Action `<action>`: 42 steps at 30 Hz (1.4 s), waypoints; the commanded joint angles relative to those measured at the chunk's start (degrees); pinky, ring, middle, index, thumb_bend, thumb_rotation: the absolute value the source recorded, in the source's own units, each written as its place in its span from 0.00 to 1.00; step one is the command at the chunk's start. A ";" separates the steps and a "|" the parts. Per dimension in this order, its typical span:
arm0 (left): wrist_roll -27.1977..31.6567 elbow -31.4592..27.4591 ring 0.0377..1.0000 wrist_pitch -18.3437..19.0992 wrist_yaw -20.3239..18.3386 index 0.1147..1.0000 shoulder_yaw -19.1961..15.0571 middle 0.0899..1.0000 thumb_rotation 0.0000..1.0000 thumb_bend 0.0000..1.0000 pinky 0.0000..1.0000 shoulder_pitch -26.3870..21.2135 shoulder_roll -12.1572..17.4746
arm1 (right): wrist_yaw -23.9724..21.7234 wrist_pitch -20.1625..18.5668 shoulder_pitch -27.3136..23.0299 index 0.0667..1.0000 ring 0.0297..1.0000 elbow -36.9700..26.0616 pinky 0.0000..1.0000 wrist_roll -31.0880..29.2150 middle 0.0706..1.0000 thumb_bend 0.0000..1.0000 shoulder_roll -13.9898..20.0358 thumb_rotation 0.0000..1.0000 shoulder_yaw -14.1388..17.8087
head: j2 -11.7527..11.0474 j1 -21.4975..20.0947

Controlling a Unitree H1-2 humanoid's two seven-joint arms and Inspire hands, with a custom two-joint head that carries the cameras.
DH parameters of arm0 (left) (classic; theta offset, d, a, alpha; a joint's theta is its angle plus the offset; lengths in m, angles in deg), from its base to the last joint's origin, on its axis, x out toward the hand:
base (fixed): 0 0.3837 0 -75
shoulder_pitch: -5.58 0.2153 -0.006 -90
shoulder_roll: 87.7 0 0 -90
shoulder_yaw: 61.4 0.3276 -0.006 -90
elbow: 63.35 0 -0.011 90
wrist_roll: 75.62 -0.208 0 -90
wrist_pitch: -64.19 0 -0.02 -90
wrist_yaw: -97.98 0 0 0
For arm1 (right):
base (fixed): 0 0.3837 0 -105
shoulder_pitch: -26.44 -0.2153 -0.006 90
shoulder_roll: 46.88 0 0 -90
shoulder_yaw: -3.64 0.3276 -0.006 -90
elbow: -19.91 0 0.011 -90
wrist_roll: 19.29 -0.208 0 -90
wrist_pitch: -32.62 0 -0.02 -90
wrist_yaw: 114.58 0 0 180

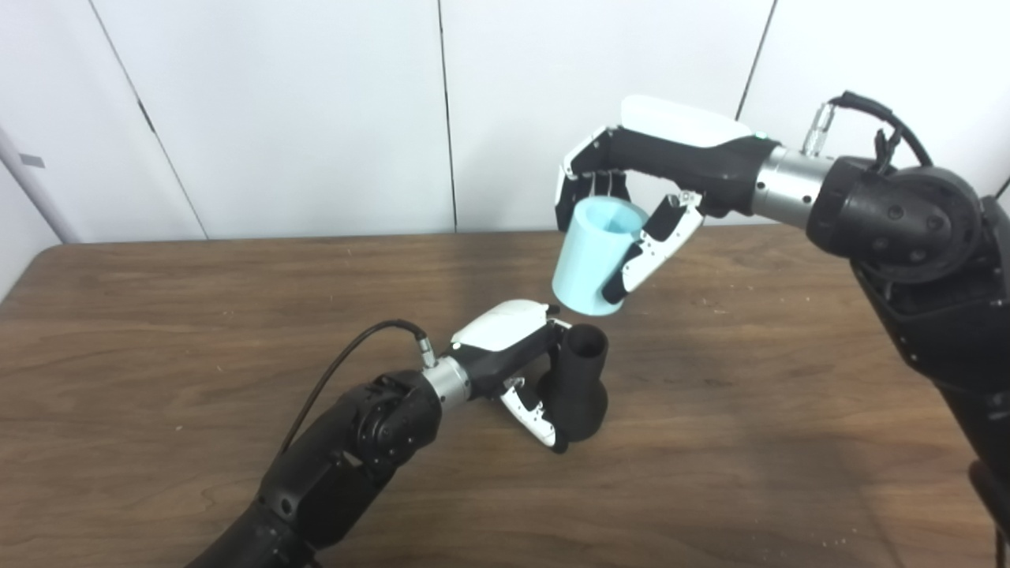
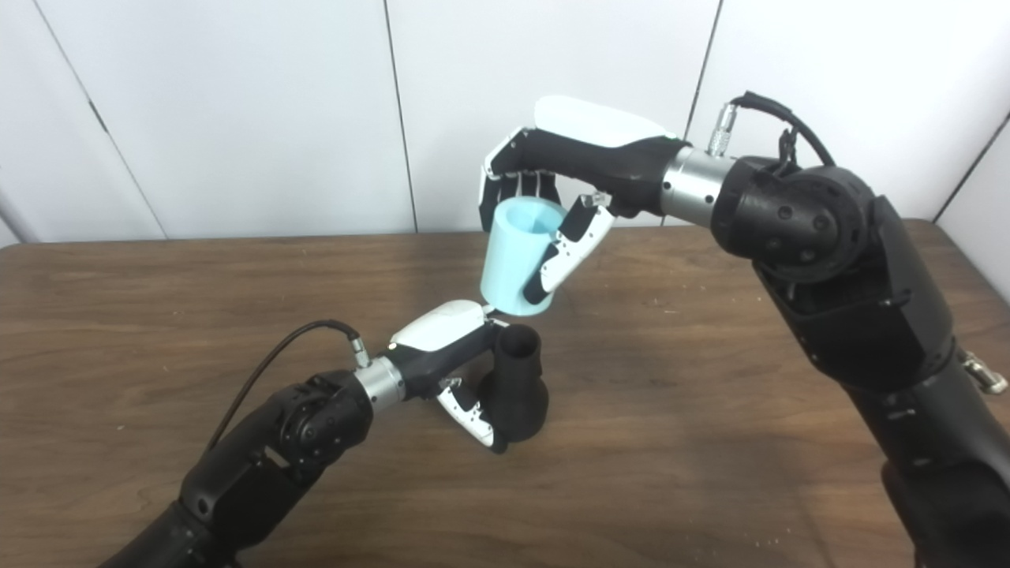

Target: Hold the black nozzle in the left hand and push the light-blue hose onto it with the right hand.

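The black nozzle (image 1: 580, 383) stands upright near the middle of the wooden table (image 1: 158, 331), narrow open end up. My left hand (image 1: 517, 355) is shut on it from the left, thumb in front near its flared base. Just above the nozzle's mouth hangs the light-blue hose (image 1: 592, 256), a short tilted tube. My right hand (image 1: 631, 197) is shut on it, fingers behind and thumb in front. The hose's lower rim is close to the nozzle's top but apart from it.
White wall panels (image 1: 316, 118) rise behind the table's far edge. My right forearm (image 2: 828, 260) reaches in over the table's right side. A black cable (image 1: 347, 363) loops from my left wrist.
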 commanded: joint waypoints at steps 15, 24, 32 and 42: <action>-1.74 2.57 0.60 2.55 -6.96 0.41 3.59 0.44 0.00 0.53 1.00 4.25 0.84 | -0.46 -3.17 0.90 0.47 0.42 -4.06 0.36 3.12 0.41 0.50 1.22 0.00 -0.63 | 0.79 -0.57; -1.62 1.88 0.60 3.01 -7.24 0.41 3.59 0.45 0.00 0.52 1.00 4.36 0.92 | 0.13 -4.15 2.91 0.46 0.43 -4.14 0.36 3.94 0.43 0.50 -0.24 0.00 -1.42 | 1.52 -0.21; -1.62 1.70 0.60 2.88 -7.16 0.41 3.64 0.44 0.00 0.53 1.00 4.47 0.86 | 0.46 -3.30 2.66 0.46 0.43 -2.83 0.36 3.53 0.43 0.50 -0.71 0.00 -1.32 | 1.71 -0.20; -1.74 1.68 0.58 2.51 -7.03 0.42 3.76 0.42 0.00 0.53 1.00 4.52 0.90 | 2.85 -2.49 2.29 0.46 0.43 -2.01 0.36 4.34 0.43 0.50 -2.46 0.00 -0.77 | 2.07 -0.03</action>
